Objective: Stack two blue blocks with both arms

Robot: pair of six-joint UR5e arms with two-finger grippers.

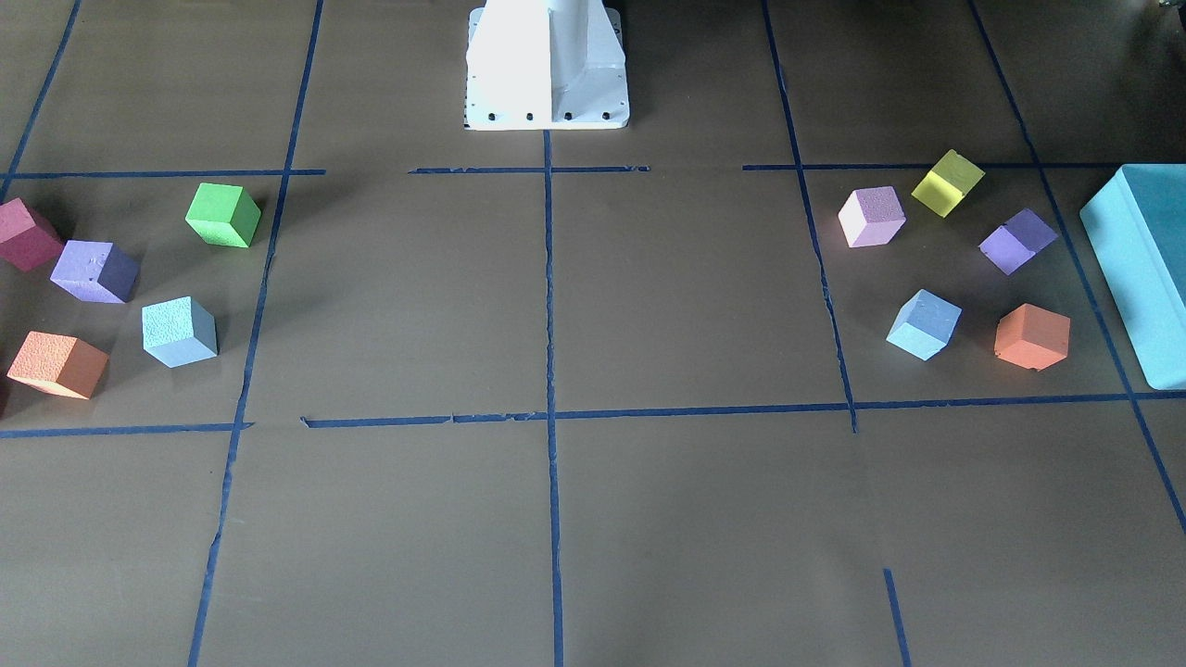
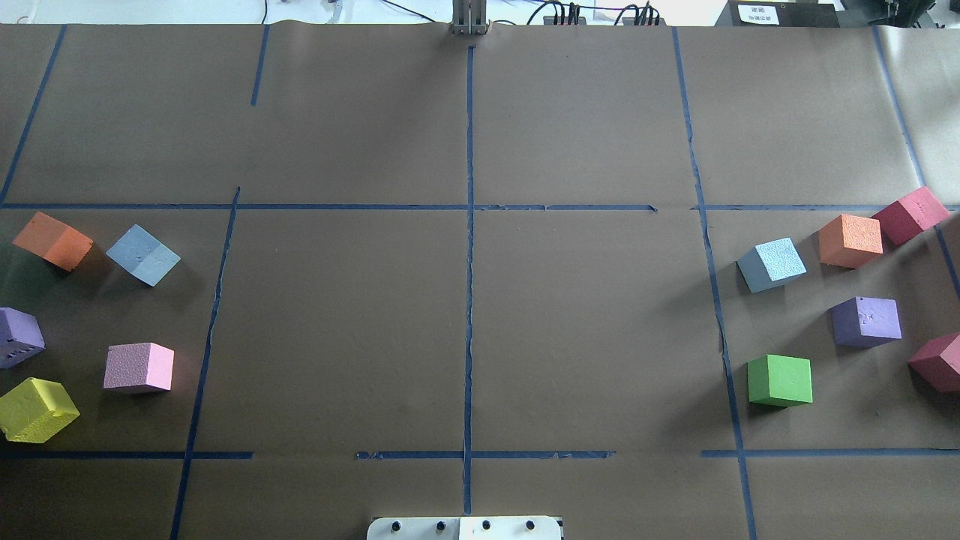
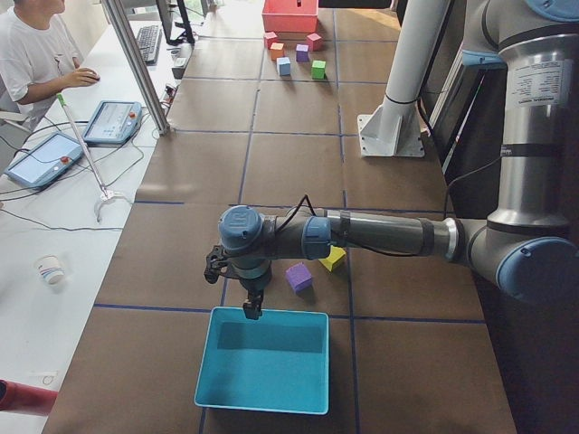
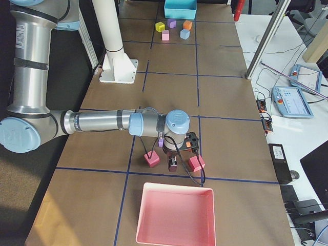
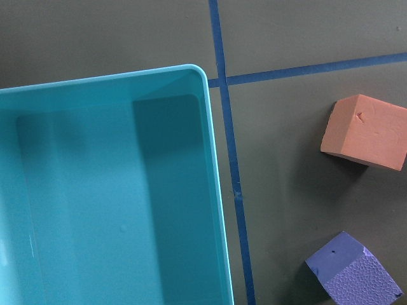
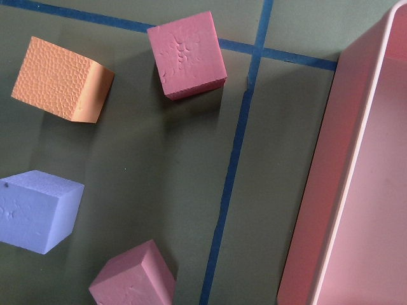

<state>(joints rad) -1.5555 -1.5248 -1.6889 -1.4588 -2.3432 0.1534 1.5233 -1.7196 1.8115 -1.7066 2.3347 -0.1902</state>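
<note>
Two light blue blocks lie apart on the brown table. One is on my left side (image 2: 142, 255), also in the front view (image 1: 924, 324) and far off in the right-side view (image 4: 184, 34). The other is on my right side (image 2: 771, 264), also in the front view (image 1: 179, 332) and far off in the left-side view (image 3: 283, 65). My left gripper (image 3: 253, 307) hangs over the rim of the teal box (image 3: 262, 362). My right gripper (image 4: 172, 165) hangs near the pink tray (image 4: 174, 215). I cannot tell whether either is open or shut. Neither touches a blue block.
On the left lie orange (image 2: 52, 240), purple (image 2: 19, 336), pink (image 2: 139, 367) and yellow (image 2: 37, 409) cubes. On the right lie orange (image 2: 850, 240), purple (image 2: 865, 321), green (image 2: 780, 380) and two crimson (image 2: 910, 214) cubes. The white pedestal (image 1: 547, 65) stands at the table's robot-side edge.
</note>
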